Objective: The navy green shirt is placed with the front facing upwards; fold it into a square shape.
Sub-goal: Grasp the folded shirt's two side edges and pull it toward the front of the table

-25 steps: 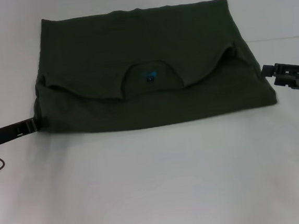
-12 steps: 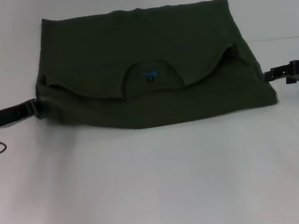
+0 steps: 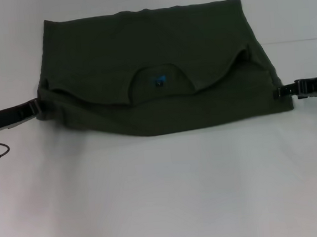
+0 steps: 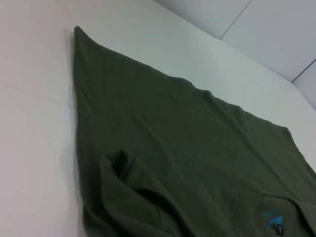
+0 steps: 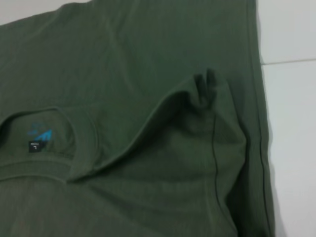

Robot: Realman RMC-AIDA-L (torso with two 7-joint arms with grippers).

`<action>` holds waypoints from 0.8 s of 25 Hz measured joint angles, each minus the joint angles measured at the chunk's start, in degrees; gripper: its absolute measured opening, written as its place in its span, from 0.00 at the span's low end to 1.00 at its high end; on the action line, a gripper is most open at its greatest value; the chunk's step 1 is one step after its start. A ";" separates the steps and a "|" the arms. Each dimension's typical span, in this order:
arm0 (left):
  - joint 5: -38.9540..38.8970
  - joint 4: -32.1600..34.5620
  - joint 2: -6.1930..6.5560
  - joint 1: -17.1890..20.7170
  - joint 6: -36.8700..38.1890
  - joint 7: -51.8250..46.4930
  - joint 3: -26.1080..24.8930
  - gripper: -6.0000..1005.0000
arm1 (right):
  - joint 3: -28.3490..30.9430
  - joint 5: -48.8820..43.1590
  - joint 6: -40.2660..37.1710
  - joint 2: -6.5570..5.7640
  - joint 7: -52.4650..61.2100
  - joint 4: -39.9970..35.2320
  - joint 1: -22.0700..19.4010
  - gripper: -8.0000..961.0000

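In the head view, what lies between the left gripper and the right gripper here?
Only the navy green shirt: it spans the whole stretch from the left gripper at one side edge to the right gripper at the other. The head view shows nothing else between them.

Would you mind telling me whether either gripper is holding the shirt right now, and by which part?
The left gripper is holding it by the left side edge; whether the right gripper is holding it cannot be told. The left gripper and right gripper sit at opposite near side edges of the navy green shirt.

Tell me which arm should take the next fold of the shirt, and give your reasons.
Neither clearly: the left end effector meets the navy green shirt at its left near corner, the right end effector at its right near corner. The fold probably needs both together.
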 joint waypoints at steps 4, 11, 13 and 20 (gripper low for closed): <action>-0.02 -0.01 -0.02 -0.56 -0.11 0.04 -0.08 0.06 | -1.25 -0.36 3.11 0.53 -0.06 1.79 0.17 0.79; -0.02 -0.15 -0.27 -1.01 -0.46 0.29 -0.11 0.06 | -1.57 -0.46 6.28 1.85 -0.61 2.05 0.69 0.76; -0.02 -0.17 -0.30 -1.04 -0.49 0.28 -0.20 0.06 | -1.73 -0.48 6.53 2.02 -0.67 2.60 1.06 0.75; -0.02 0.01 -0.27 -1.07 -0.50 0.03 -0.37 0.06 | -3.16 -0.66 7.28 1.14 -0.06 5.84 2.70 0.46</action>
